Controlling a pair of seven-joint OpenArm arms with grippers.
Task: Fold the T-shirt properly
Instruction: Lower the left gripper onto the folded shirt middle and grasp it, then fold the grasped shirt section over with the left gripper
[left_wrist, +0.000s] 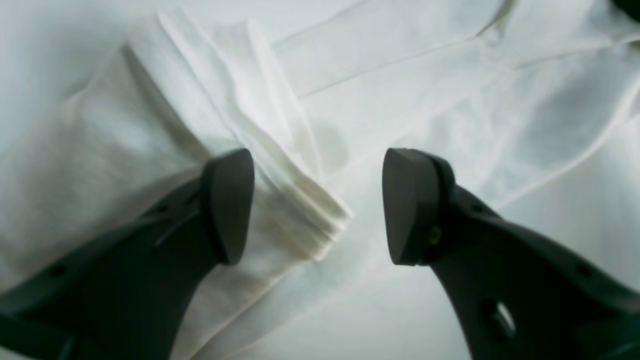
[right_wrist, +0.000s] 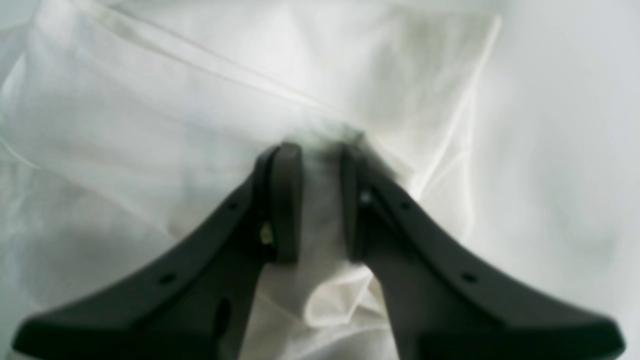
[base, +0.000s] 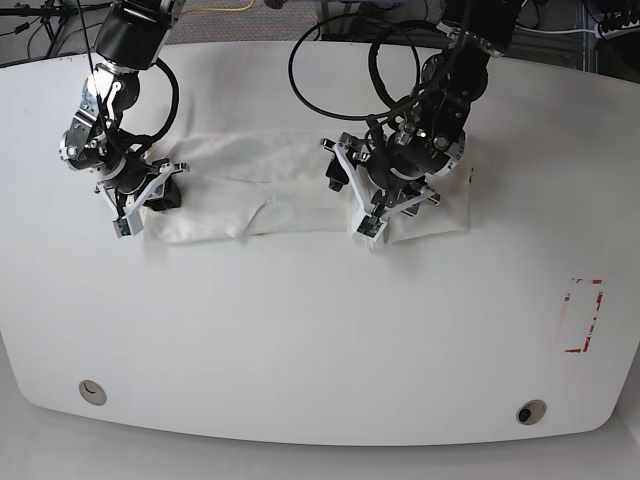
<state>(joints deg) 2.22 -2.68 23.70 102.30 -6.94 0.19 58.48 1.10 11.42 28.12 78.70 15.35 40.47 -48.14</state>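
You have bare table (base: 300, 330) in front of the T-shirt (base: 290, 185); both arms and looping black cables (base: 340, 70) crowd the back.

My T-shirt (base: 290, 200) plain white with no print showing, lying on the white bench (base: 300, 330), my left gripper (left_wrist: 317, 205) dark grey-black, my right gripper (right_wrist: 320, 200) the same, red-outlined rectangle (base: 583, 316) right of the T-shirt
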